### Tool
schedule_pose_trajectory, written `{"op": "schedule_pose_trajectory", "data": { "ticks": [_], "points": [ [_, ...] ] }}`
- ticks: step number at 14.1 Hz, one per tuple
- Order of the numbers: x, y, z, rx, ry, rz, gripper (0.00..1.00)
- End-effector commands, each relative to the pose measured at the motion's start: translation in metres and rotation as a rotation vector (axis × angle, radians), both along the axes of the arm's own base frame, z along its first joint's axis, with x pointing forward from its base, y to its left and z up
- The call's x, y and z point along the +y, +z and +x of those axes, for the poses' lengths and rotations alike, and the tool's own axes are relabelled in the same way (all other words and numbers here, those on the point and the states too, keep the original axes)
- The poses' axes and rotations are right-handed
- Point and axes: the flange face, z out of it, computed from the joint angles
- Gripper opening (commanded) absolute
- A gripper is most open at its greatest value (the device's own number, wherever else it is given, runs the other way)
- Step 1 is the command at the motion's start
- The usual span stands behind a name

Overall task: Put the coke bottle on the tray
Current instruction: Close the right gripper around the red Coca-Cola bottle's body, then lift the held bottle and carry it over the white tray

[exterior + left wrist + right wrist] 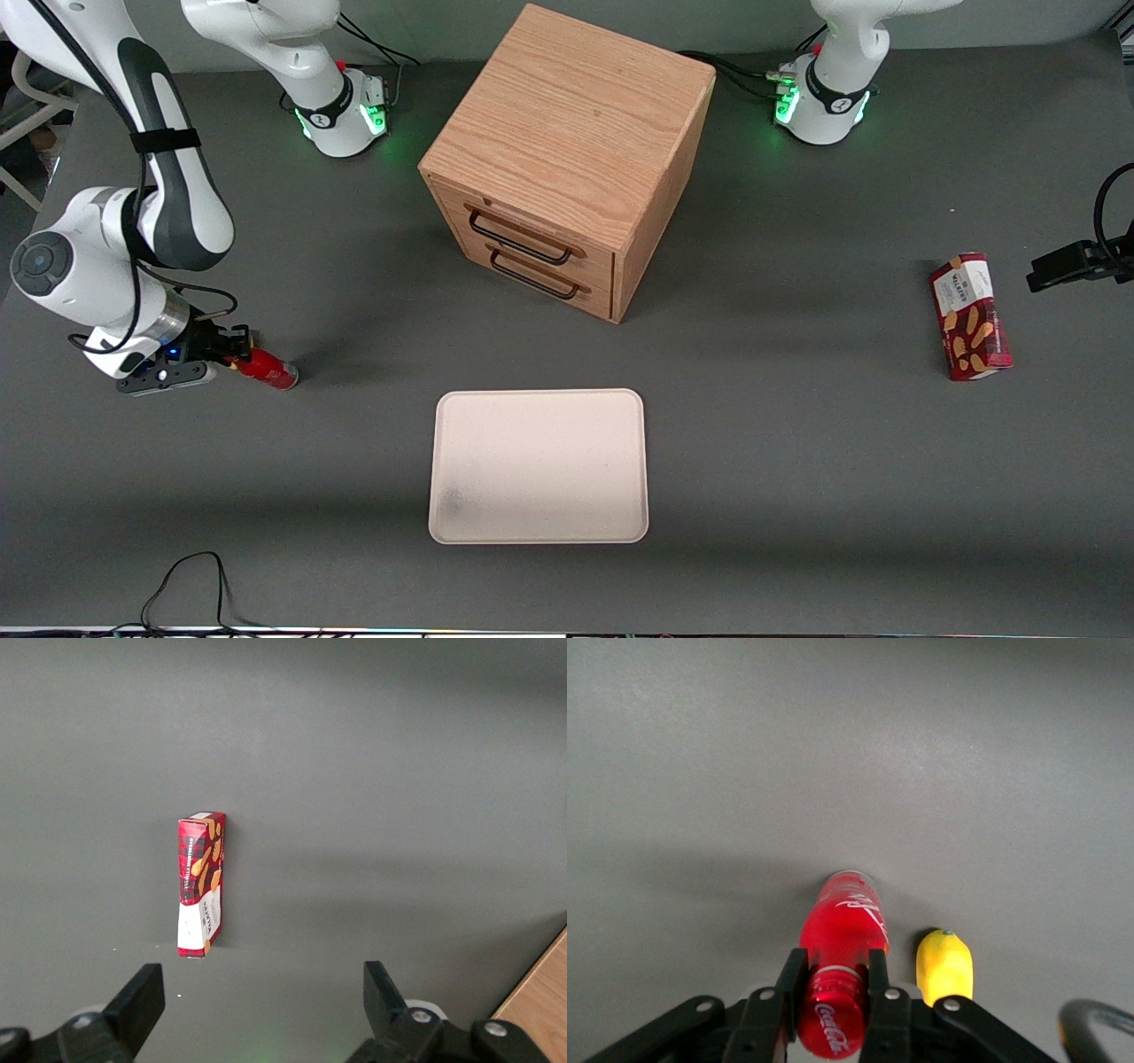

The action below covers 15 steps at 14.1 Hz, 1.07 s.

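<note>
two fingers of the end effector clamp the cap end of the coke bottle, which stands on the grey counter toward the working arm's end, well apart from the tray. just beside the bottle lies a small yellow lump; the wooden cabinet stands farther from the front camera than the tray.

there is one coke bottle, one tray, one yellow lemon, one biscuit box, one wooden cabinet with two drawers, and one gripper at the bottle's cap end.

Red biscuit box on grey table
</note>
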Motion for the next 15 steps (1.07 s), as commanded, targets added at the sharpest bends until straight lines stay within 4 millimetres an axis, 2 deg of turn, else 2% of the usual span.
{"op": "schedule_pose_trajectory", "data": {
  "ticks": [1,3,4,6,8,10,11,12,14,15],
  "points": [
    [0.002,0.079,0.023,0.002,0.039,0.009,0.09],
    [0.002,0.137,0.032,0.018,0.044,0.006,0.09],
    [0.003,0.172,0.034,0.017,0.048,0.003,0.09],
    [0.005,0.232,0.029,0.034,0.049,0.006,0.09],
    [0.007,0.275,0.020,0.048,0.049,0.007,0.09],
    [0.011,0.303,0.010,0.053,0.052,0.014,0.09],
    [0.018,0.308,0.009,0.044,0.066,0.015,0.09],
    [0.023,0.308,0.010,0.044,0.067,0.017,0.09],
    [0.054,0.307,0.018,0.030,0.110,0.013,0.08],
    [0.070,0.302,0.030,0.021,0.118,0.010,0.08]
  ]
}}
